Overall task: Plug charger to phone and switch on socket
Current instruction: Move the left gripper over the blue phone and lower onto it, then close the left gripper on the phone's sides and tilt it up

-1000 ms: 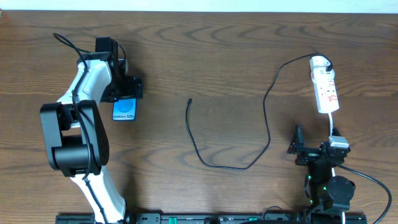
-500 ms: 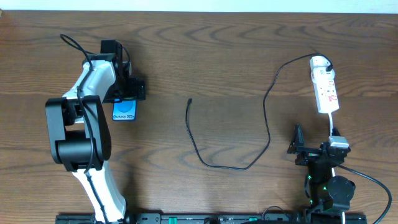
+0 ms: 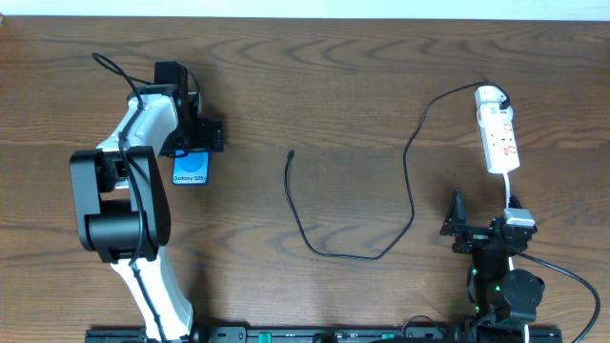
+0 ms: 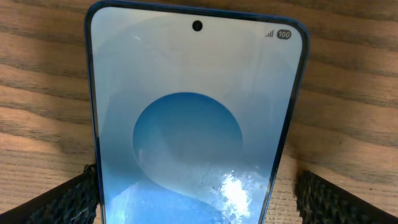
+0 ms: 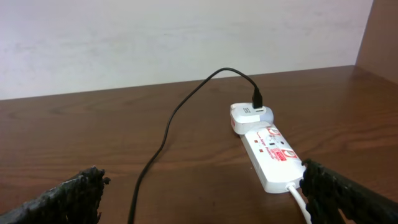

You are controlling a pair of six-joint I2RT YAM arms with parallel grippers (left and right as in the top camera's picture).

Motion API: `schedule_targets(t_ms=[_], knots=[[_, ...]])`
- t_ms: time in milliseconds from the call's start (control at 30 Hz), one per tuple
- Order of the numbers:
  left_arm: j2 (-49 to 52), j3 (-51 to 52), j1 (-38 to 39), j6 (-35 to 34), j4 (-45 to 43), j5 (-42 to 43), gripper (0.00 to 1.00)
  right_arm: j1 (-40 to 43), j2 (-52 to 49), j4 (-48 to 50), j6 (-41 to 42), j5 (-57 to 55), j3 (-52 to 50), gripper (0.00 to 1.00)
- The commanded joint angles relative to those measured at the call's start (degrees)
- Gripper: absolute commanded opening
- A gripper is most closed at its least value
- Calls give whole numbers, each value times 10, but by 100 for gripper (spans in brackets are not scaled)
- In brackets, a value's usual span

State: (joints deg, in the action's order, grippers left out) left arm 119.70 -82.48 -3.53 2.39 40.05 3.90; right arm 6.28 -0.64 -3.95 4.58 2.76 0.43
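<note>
Change: left gripper (image 4: 199, 202) has nudged slightly across the phone (image 3: 191, 170) in the last second and now sits still, jaws wide apart, 1 pad on each side, not clamped.
Meaning: probably lining up a grasp; plugging not begun.
Right gripper (image 5: 202, 199): jaws apart, empty, facing the socket (image 3: 499, 138).
Charger (image 3: 329, 252): loops across mid-table, free tip well apart from the phone, other end at the socket's far end.
Surface: dark wood-grain table (image 3: 362, 86).
Room: plain pale wall (image 5: 155, 37) behind.

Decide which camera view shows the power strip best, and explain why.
Right wrist view: the power strip lies close, its red markings clear. Overhead shows it small and far off; the left wrist view misses it.
</note>
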Motion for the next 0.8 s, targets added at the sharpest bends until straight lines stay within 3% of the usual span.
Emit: schedule_targets(t_ms=[0, 133, 367, 767], knots=[[6, 12, 1, -6, 0, -4, 99, -3, 3, -2, 5, -3, -1, 99], [6, 12, 1, -7, 10, -1, 97, -3, 3, -2, 5, -3, -1, 99], [6, 12, 1, -14, 21, -1, 84, -3, 3, -2, 5, -3, -1, 99], [6, 12, 1, -59, 52, 1, 81, -3, 3, -2, 5, -3, -1, 99]])
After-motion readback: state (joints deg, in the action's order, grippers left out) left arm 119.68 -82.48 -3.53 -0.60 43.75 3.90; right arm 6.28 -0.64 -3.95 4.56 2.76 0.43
